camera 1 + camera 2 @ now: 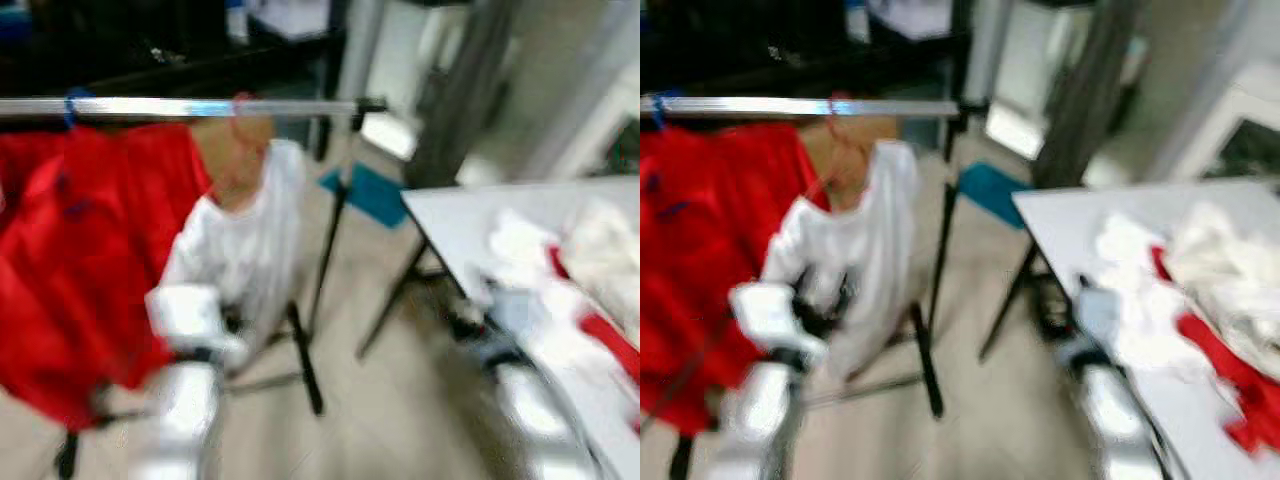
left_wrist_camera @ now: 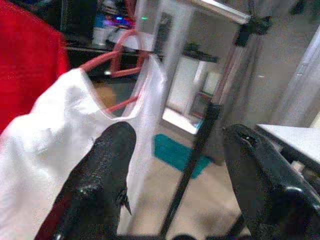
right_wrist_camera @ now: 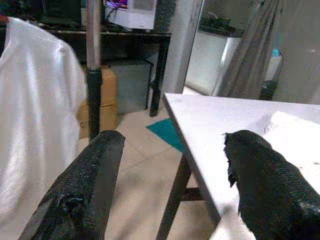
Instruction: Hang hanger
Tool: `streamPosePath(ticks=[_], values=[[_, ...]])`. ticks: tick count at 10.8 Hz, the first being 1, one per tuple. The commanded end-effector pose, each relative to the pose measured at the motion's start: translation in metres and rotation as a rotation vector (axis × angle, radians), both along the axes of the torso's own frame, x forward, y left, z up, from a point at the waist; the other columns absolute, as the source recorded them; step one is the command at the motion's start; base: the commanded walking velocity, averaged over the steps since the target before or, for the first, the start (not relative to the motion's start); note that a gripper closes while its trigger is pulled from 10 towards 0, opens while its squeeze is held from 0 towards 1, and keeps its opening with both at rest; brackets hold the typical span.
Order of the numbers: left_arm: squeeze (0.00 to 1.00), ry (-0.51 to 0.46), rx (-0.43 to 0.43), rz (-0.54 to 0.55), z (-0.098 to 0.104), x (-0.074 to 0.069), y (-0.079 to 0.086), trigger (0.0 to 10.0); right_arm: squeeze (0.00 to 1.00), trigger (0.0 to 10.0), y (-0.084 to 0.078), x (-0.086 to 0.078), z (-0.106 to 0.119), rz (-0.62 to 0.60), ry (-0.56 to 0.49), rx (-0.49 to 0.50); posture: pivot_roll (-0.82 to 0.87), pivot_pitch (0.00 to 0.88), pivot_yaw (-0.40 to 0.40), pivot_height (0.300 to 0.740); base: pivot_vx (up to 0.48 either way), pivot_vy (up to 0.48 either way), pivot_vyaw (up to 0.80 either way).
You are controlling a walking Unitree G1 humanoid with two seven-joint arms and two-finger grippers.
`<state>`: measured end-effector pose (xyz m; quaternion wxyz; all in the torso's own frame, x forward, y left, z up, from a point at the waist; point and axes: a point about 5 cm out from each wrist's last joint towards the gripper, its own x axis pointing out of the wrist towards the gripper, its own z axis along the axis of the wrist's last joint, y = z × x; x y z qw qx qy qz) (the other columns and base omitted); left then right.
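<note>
Your left tool (image 2: 175,175) sits nearest, fingers wide apart, holding nothing; right tool (image 3: 170,185) likewise, beside the table (image 1: 450,215). Red garment (image 1: 70,260) and white shirt (image 1: 245,240) hang on the rail (image 1: 180,107). Shirt's red hanger (image 2: 125,55) is hooked there.

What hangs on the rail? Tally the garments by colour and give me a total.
Red garment: 1, as far as the blur lets me tell
White garment: 1
Total on the rail: 2
</note>
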<state>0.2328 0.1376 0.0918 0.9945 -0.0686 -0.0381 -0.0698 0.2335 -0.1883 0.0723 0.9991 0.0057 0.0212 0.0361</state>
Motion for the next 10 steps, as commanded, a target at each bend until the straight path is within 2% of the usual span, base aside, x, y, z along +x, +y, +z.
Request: streamPosePath(ticks=[1, 3, 5, 10], values=[[0.0, -0.011, 0.025, 0.038, 0.0019, -0.0011, 0.0121, 10.0, 0.0, 10.0, 0.0115, 0.0057, 0.0076, 0.039, -0.039, 0.016, 0.06, 0.0, -0.102, 0.74, 0.458, 0.0, 0.0], [0.0, -0.013, 0.03, 0.036, 0.0023, -0.0016, 0.0123, 10.0, 0.0, 10.0, 0.0119, 0.0049, 0.0061, 0.039, -0.033, 0.016, 0.06, 0.0, -0.101, 0.74, 0.458, 0.0, 0.0], [0.0, -0.024, 0.045, 0.019, 0.0033, -0.0026, 0.0106, 10.0, 0.0, 10.0, 0.0174, 0.0025, 0.0112, 0.095, -0.077, 0.046, 0.06, 0.0, -0.098, 0.74, 0.0, 0.0, 0.0], [0.0, -0.065, 0.089, 0.02, 0.0101, -0.002, 0.0111, 10.0, 0.0, 10.0, 0.0204, 0.0045, 0.0131, 0.086, -0.086, 0.041, 0.07, 0.0, -0.1, 0.74, 0.0, 0.0, 0.0]])
